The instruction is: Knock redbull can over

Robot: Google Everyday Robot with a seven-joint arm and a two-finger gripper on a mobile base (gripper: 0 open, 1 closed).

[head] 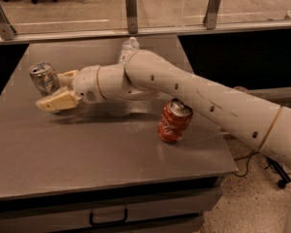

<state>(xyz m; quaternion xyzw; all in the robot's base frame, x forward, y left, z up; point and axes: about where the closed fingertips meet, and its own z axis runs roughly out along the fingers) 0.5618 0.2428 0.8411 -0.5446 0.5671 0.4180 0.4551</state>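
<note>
Hand, fingers spread and gripping nothing, sits just beside redbull can on grey table.

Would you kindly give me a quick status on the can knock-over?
Gripper open, close beside redbull can. Redbull can standing, slightly tilted, not down. Red-orange can under the arm, touched and tilted by it, in the way.
</note>
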